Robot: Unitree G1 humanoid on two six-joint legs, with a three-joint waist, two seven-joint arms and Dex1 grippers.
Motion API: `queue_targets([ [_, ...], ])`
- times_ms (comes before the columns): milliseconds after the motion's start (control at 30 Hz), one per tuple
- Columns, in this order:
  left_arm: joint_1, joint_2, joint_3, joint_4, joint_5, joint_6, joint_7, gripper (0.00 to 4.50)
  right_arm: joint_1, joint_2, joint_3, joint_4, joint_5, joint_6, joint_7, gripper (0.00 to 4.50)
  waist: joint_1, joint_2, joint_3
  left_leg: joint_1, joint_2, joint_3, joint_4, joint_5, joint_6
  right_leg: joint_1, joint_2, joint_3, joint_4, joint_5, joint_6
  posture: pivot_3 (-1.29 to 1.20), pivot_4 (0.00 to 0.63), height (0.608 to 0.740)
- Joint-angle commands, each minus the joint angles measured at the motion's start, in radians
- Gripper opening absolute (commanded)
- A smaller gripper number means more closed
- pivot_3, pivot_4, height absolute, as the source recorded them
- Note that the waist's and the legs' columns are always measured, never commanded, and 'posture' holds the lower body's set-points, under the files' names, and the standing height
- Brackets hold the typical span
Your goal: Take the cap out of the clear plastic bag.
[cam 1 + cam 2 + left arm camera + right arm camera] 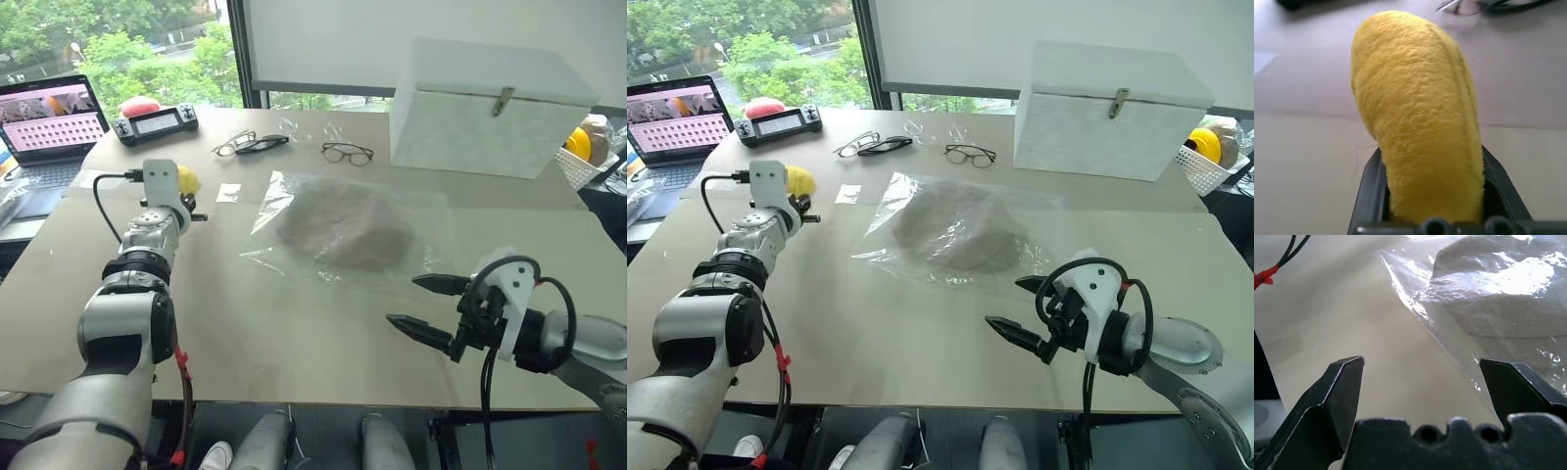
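My left hand point(1432, 196) is clamped on a yellow plush point(1418, 117), up at ten o'clock on the bench point(294, 343), well apart from the bag point(343, 230). My right hand point(423, 305) hangs at four o'clock with its fingers spread wide and bare, just short of the bag's near edge, open bench beneath it. The cap point(343, 235) lies inside the bag at centre, a flattened mound; I can't tell where its brim points. Glasses point(347, 153) and a white box point(490, 108) crowd twelve to two.

Bare table point(294, 333) before clear plastic bag point(333, 230), white box point(485, 108) behind
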Motion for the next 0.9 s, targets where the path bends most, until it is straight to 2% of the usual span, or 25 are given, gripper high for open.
queue_targets([
  [33, -0.025, 0.002, 0.031, 0.001, 0.015, -0.046, 0.051, 2.51, 0.003, 0.007, -0.042, -0.024, -0.002, -0.017, -0.011, 4.50, 0.002, 0.000, 0.000, 0.000, 0.000, 0.000, 0.000, 0.000, 0.000, 0.000, 0.000, 0.000, 0.000, 0.000, 0.000, 0.00, 0.150, 0.740],
  [233, -0.042, -0.010, 0.032, 0.010, 0.051, -0.037, 0.033, 4.49, 0.012, 0.008, -0.049, -0.024, -0.006, -0.017, -0.020, 4.50, 0.000, 0.000, 0.000, -0.001, 0.000, 0.000, 0.001, 0.000, 0.000, 0.000, 0.000, 0.000, -0.001, 0.002, 0.001, 0.00, 0.150, 0.740],
  [467, -0.053, -0.003, 0.048, 0.011, 0.076, -0.034, 0.041, 4.49, 0.017, 0.011, -0.051, -0.026, -0.012, -0.017, -0.028, 4.50, -0.003, -0.001, 0.000, -0.001, 0.000, 0.001, 0.001, 0.000, 0.000, 0.000, 0.000, 0.000, -0.001, 0.002, 0.001, 0.00, 0.150, 0.740],
  [633, -0.090, -0.013, 0.055, -0.004, 0.078, -0.113, 0.002, 4.49, 0.017, 0.009, -0.052, -0.021, -0.013, -0.015, -0.029, 4.50, -0.001, -0.001, 0.000, -0.001, 0.000, 0.001, 0.001, 0.000, 0.000, -0.001, 0.000, 0.000, -0.001, 0.002, 0.000, 0.00, 0.150, 0.740],
  [833, -0.167, -0.044, 0.101, -0.031, 0.012, -0.150, -0.156, 4.49, 0.015, 0.025, -0.078, -0.008, 0.017, -0.014, -0.025, 4.50, 0.000, -0.001, 0.000, -0.001, 0.000, 0.001, 0.001, 0.000, 0.000, 0.000, 0.000, 0.000, -0.001, 0.003, 0.001, 0.00, 0.150, 0.740],
  [900, -0.181, -0.060, 0.108, -0.049, -0.016, -0.121, -0.259, 4.49, 0.019, 0.030, -0.085, -0.002, 0.018, -0.012, -0.028, 4.50, -0.001, -0.001, 0.000, -0.001, 0.000, 0.001, 0.001, 0.000, 0.000, 0.000, 0.000, 0.000, -0.001, 0.003, 0.001, 0.00, 0.150, 0.740],
])
